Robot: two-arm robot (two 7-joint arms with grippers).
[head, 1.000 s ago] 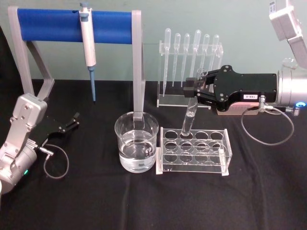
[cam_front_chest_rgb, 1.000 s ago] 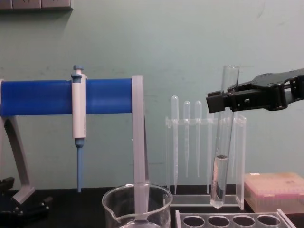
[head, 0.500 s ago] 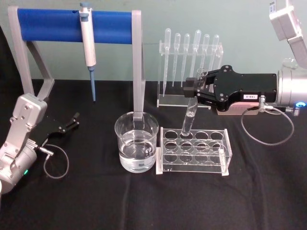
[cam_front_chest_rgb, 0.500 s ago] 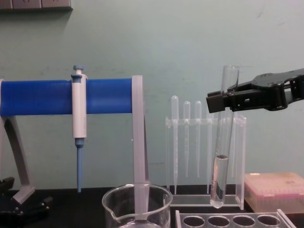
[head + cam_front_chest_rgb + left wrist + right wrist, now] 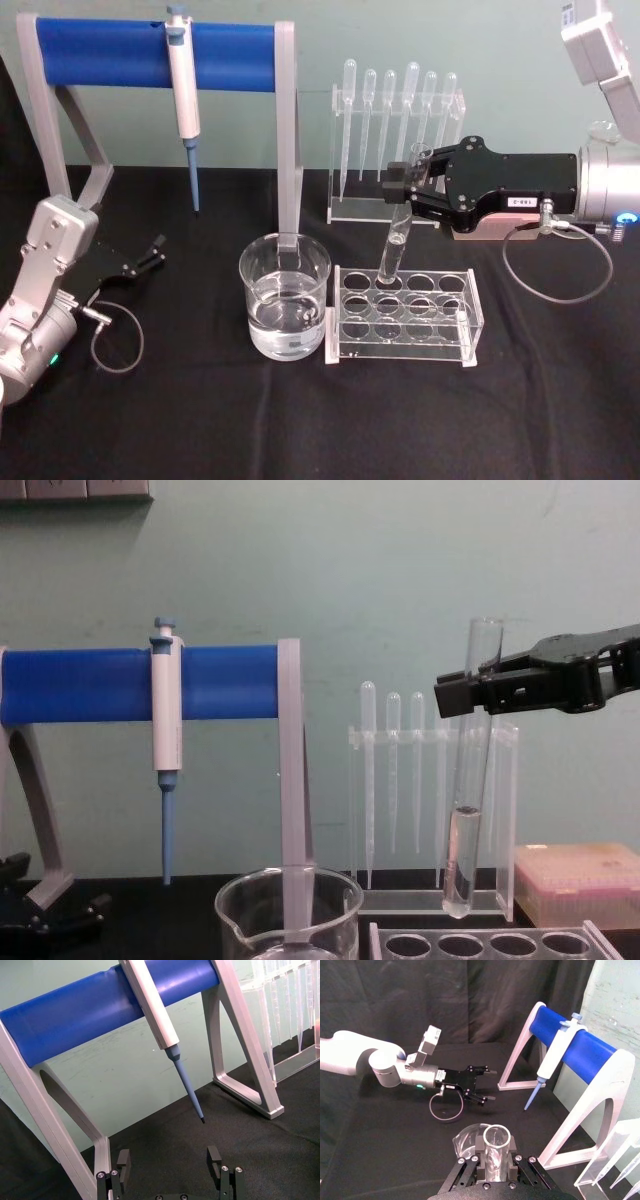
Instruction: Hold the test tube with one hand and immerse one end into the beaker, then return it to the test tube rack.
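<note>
Above the back row of the rack [image 5: 400,352], the right pincer [image 5: 405,188] pinches the test tube [image 5: 392,248] just under its rim. Long axis: near-vertical, rim up, round end down, clear of the holes. The beaker [image 5: 246,285] stands to the tube's left, just beside the rack. The left pincer [image 5: 155,252] rests spread, far left on the desk [image 5: 300,420].

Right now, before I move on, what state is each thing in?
test tube, gripped near its rim, hanging clear above the rack, little liquid inside
right pincer, shut on the test tube
left pincer, open, parked at the left
beaker, upright, part-filled with clear liquid
rack, holes empty
pipettor, hanging on the blue bar
</note>
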